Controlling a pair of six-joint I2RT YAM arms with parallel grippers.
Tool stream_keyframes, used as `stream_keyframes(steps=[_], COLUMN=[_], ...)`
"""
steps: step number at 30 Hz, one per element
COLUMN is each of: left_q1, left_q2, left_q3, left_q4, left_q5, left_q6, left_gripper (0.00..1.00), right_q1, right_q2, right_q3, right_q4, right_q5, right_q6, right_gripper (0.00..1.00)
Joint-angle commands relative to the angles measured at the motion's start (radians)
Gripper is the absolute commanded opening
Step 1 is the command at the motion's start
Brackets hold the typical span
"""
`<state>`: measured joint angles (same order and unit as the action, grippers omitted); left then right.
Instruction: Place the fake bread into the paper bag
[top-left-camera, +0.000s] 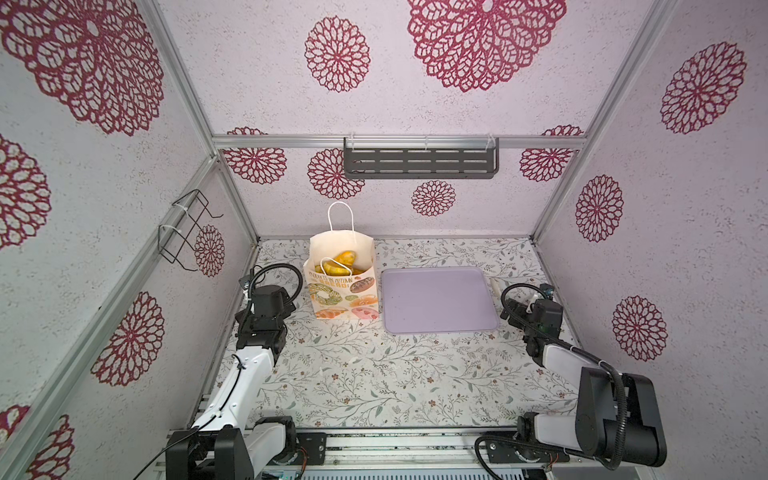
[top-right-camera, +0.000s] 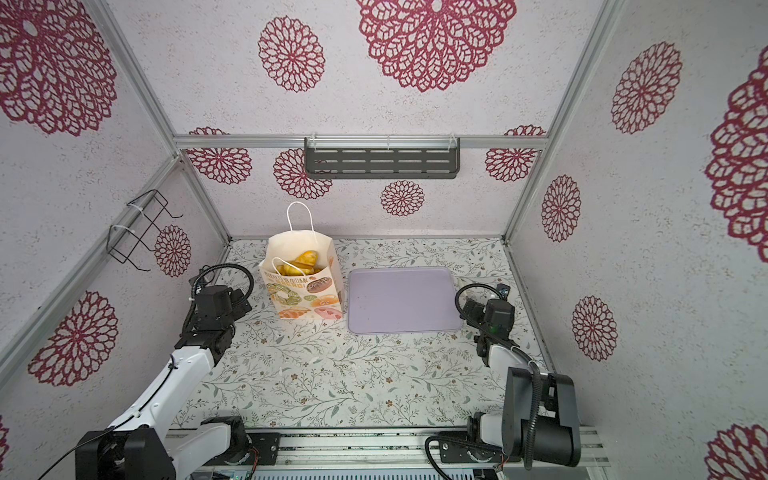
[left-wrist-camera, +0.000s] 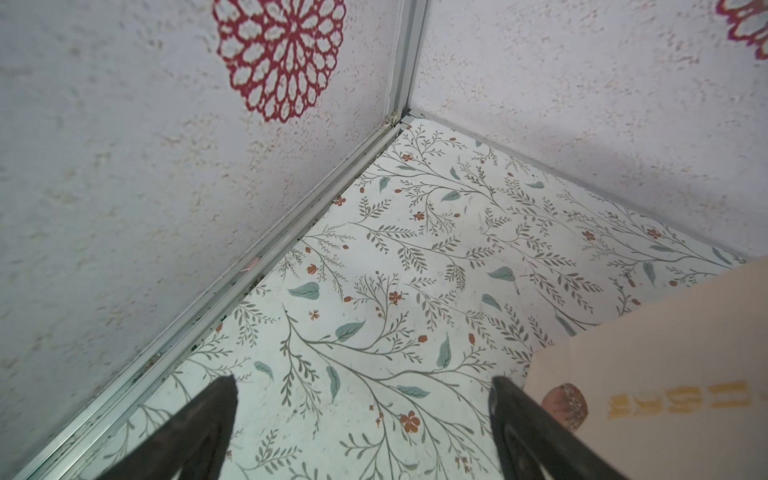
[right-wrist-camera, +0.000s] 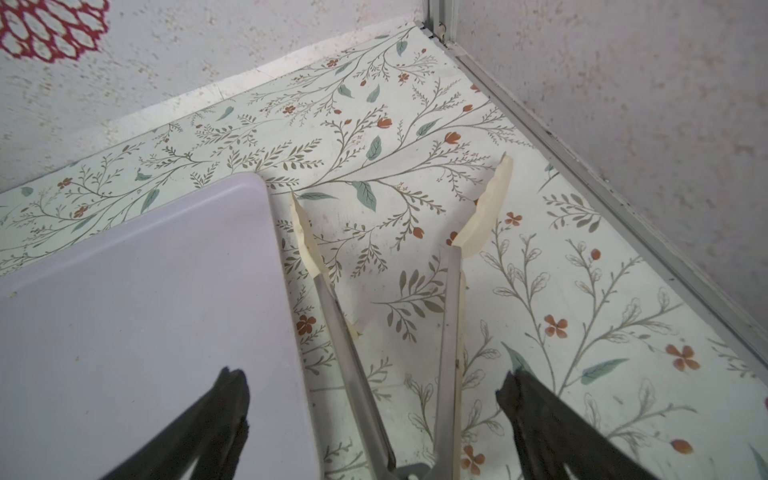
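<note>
Both top views: fake bread (top-left-camera: 345, 259) lies inside the upright paper bag (top-left-camera: 332, 297), just beside the lilac tray (top-left-camera: 436, 303). The left gripper (left-wrist-camera: 361, 386), fingers spread and grasping nothing, hangs beside the bag; right gripper (right-wrist-camera: 372, 376), likewise spread, hovers over tongs (right-wrist-camera: 451, 316) lying beside the tray.

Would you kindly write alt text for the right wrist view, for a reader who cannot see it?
Metal tongs with cream tips lie spread open on the floral table, between the black fingers of the open right gripper. A lilac tray sits beside the tongs, and two pale walls meet at the far corner.
</note>
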<state>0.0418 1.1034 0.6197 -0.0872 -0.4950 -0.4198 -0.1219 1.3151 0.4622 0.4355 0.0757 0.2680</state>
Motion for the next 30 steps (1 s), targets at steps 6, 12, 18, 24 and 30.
stream_keyframes(steps=[6, 12, 18, 24, 30], left_q1=[0.018, 0.052, 0.081, 0.122, 0.173], left_q2=[0.024, 0.076, 0.18, 0.247, 0.322], left_q3=[-0.157, -0.211, -0.212, -0.195, -0.175], left_q4=[0.372, 0.515, 0.627, 0.711, 0.794], left_q5=[-0.064, -0.041, 0.015, 0.132, 0.271], left_q6=[0.092, 0.097, 0.123, 0.135, 0.153], left_gripper=[0.97, 0.97, 0.97, 0.97, 0.97], right_q1=[-0.004, -0.002, -0.002, 0.001, 0.001], right_q2=[0.0, 0.006, 0.028, 0.044, 0.057], right_q3=[-0.035, -0.069, -0.12, -0.153, -0.149], right_q4=[0.12, 0.196, 0.315, 0.421, 0.444], right_q5=[0.062, 0.094, 0.11, 0.104, 0.113], right_q6=[0.03, 0.022, 0.01, -0.008, -0.027], right_gripper=[0.99, 0.99, 0.99, 0.99, 0.99])
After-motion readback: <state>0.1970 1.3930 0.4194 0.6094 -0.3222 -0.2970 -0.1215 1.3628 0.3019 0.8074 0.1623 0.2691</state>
